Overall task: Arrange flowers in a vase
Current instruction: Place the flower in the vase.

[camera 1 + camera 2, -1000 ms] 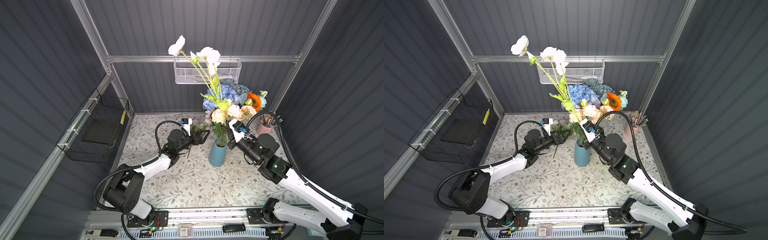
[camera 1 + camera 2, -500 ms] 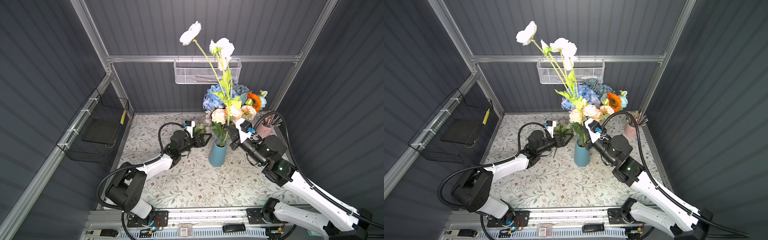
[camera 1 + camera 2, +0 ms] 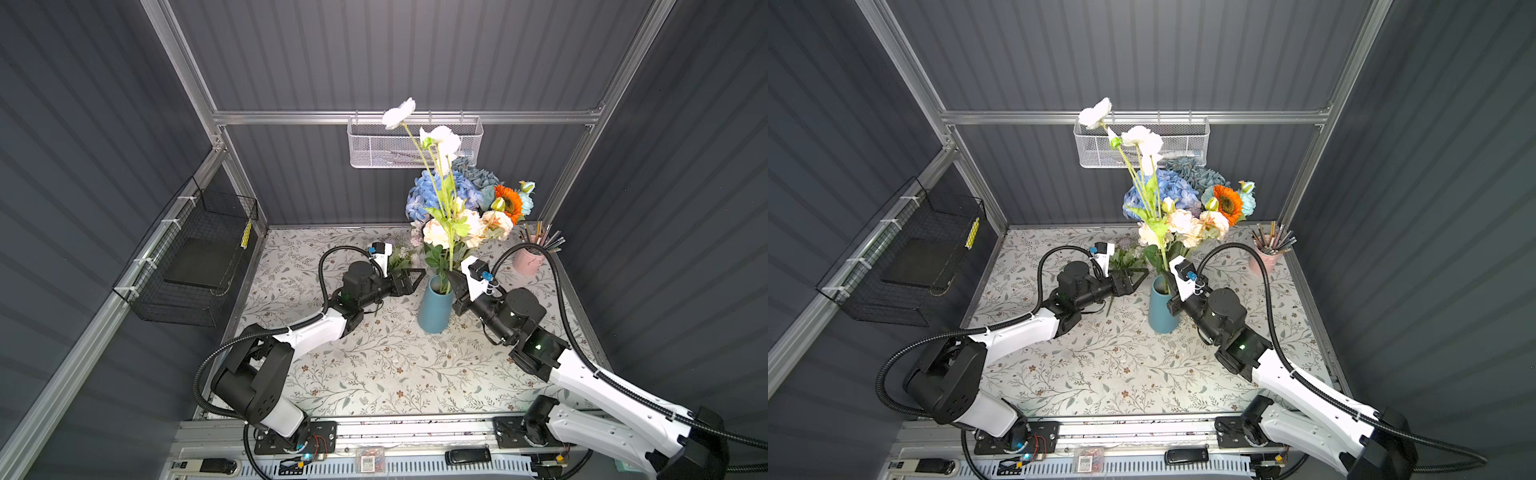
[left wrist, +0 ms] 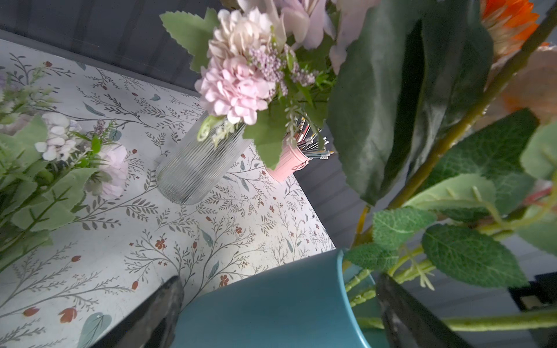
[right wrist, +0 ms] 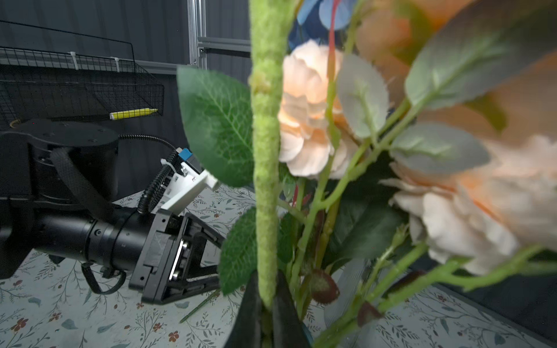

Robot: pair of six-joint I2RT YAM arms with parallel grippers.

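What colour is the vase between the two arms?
Teal blue; the vase shows best in a top view.

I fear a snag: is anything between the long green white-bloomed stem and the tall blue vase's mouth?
Yes. The right gripper, shut on the white-bloomed stem, holds it at the rim of the blue vase, but leaves and stems of the peach roses standing in the vase crowd its mouth, right beside the stem.

the vase [image 3: 434, 307], flowers [image 3: 469, 226] in it, stood midway on the table [image 3: 374, 374], the left gripper [image 3: 417, 281] at its left, the right gripper [image 3: 450, 277] at its right, clamped on a tall stem [image 5: 265, 150] over its mouth. behind it stood a second vase [image 4: 196, 168]; a cup [image 3: 527, 264] in the right rear corner; a loose bunch [image 3: 400, 257] behind the left gripper.
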